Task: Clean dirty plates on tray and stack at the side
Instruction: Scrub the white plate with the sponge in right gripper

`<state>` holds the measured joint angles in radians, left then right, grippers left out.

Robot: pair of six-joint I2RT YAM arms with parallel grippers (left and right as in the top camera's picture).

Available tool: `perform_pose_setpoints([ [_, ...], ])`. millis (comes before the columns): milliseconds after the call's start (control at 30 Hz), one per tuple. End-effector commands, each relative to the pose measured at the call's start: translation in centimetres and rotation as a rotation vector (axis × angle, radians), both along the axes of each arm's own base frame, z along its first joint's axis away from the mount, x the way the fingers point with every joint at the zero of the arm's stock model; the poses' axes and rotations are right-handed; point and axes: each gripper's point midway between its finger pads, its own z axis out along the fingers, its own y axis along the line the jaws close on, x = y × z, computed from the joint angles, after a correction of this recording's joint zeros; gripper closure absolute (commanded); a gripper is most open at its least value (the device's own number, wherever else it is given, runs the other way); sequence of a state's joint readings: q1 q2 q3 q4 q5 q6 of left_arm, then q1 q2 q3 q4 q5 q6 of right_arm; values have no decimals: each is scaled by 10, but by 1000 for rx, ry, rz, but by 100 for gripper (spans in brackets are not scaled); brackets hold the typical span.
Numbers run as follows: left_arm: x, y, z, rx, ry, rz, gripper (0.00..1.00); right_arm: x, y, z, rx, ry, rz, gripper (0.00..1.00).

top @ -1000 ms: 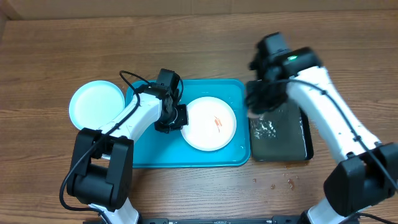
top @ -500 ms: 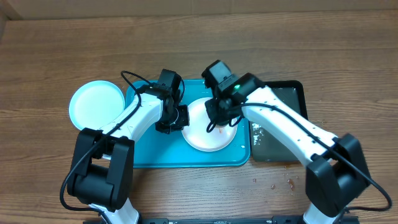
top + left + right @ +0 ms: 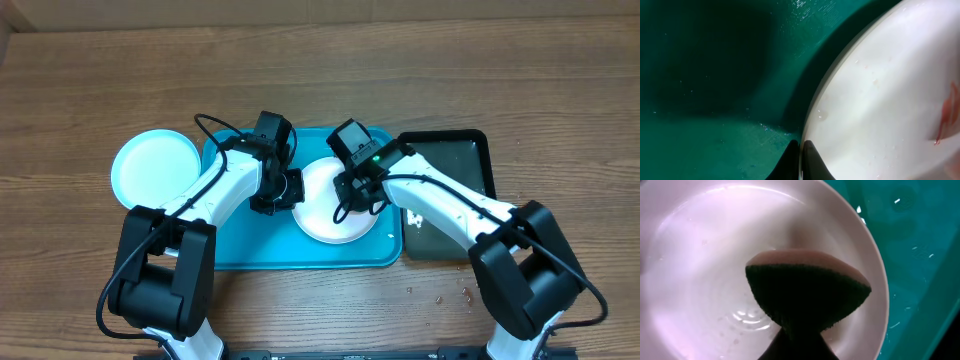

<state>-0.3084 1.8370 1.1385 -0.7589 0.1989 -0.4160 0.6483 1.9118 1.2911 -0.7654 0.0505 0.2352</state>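
— What is the left gripper (image 3: 800, 161) doing?

— Its two fingertips are pressed together on the rim of the white plate (image 3: 880, 90), one tip inside the rim and one outside. It pinches the plate's left edge.

— And the right gripper (image 3: 796, 342)?

— It is clamped on a sponge (image 3: 807, 290), dark green scrub face up and a pale pink layer underneath. The sponge bulges out past the fingers and sits over the inside of the plate, near its right side. Whether it presses on the surface cannot be told.

— How does the plate look?

— Round, shallow and wet. Small droplets (image 3: 742, 317) and ripples lie in the well. The left wrist view shows a reddish-orange smear (image 3: 945, 120) towards the middle.

— Where does it sit?

— Flat in the right half of the turquoise tray (image 3: 240, 245), whose floor glistens with water.

— What lies around that?

— A light blue plate (image 3: 155, 167) rests on the table just beside the tray's left rim. A black tray (image 3: 460, 160) lies against the right rim, wet inside, with pale flecks near its left edge. Everything stands on a brown wood-grain table (image 3: 320, 70), with a few crumbs (image 3: 465, 290) in front of the black tray.
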Motion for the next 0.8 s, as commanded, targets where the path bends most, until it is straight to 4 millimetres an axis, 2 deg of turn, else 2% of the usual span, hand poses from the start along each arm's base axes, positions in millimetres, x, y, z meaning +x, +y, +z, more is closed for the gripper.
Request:
perform_pose_setpoints([
  [0, -5, -3, -6, -1, 21, -21, 96, 0, -14, -19, -67, -2, -22, 90],
  [333, -5, -3, -6, -1, 20, -21, 96, 4, -10, -15, -52, -9, -21, 82],
  [533, -5, -3, -6, -1, 20, -21, 96, 12, -4, 7, -41, -24, -21, 68],
  [600, -5, -3, -6, -1, 20, -21, 96, 13, -3, 12, -41, -22, -21, 57],
  [767, -5, -3, -6, -1, 20, -21, 96, 9, -1, 15, -29, 2, -16, 52],
])
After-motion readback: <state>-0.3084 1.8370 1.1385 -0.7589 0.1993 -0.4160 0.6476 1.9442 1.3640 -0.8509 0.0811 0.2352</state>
